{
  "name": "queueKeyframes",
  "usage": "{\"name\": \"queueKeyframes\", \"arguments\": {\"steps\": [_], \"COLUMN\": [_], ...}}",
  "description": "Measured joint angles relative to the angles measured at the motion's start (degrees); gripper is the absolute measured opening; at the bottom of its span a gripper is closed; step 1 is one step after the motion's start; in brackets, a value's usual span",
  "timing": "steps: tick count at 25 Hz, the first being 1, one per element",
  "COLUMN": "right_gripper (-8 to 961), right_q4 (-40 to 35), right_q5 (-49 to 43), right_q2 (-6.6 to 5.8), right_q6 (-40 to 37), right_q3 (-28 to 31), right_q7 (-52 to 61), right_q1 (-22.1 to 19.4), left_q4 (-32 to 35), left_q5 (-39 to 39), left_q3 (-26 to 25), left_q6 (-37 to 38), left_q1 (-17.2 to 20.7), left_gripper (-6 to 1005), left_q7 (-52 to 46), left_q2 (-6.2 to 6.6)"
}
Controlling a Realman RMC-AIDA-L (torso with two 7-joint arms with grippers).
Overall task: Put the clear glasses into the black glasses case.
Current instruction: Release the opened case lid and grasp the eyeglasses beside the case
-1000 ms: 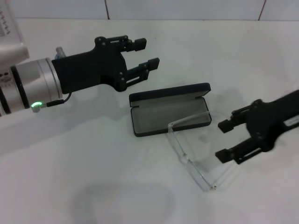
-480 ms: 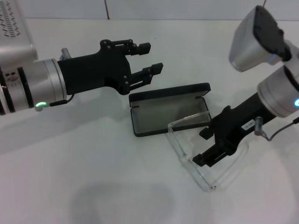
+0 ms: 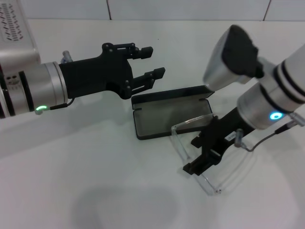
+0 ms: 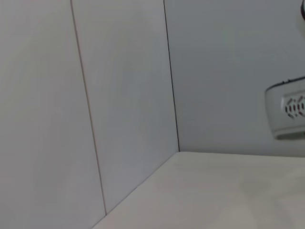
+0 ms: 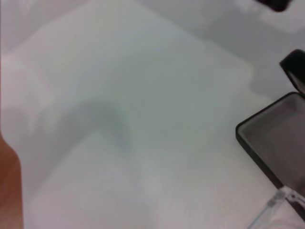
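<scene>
Clear glasses [image 3: 190,143] under lowered right tool [image 3: 202,153]

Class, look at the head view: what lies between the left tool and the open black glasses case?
Nothing: only bare white table separates the left tool, hovering open, from the black glasses case, seen in the head view.

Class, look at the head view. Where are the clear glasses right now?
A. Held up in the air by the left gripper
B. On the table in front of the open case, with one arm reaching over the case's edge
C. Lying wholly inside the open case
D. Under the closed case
B: the clear glasses lie on the table before the open black case, one arm crossing its front edge, with the right gripper down at them.
</scene>
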Motion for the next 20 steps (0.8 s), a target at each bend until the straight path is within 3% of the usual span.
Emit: {"name": "queueKeyframes", "arguments": {"steps": [7, 20], "right_gripper": [698, 623], "right_q4": [1.7, 5.7], "right_q5": [0.2, -0.2], "right_q2": [0.03, 0.03], "right_q6": [3.3, 5.7], "right_q3": [-3.6, -4.4], "right_q7": [1.3, 1.3], "right_q1": [0.8, 1.2], "left_q4": [-0.2, -0.4], "left_q5": [0.8, 0.8], "left_q3": [-0.1, 0.2], "left_q6": [0.0, -0.1], "left_q1": [-0.1, -0.4], "left_gripper": [512, 512], "left_q7": [0.0, 0.1], "left_q2": [-0.03, -0.06]}}
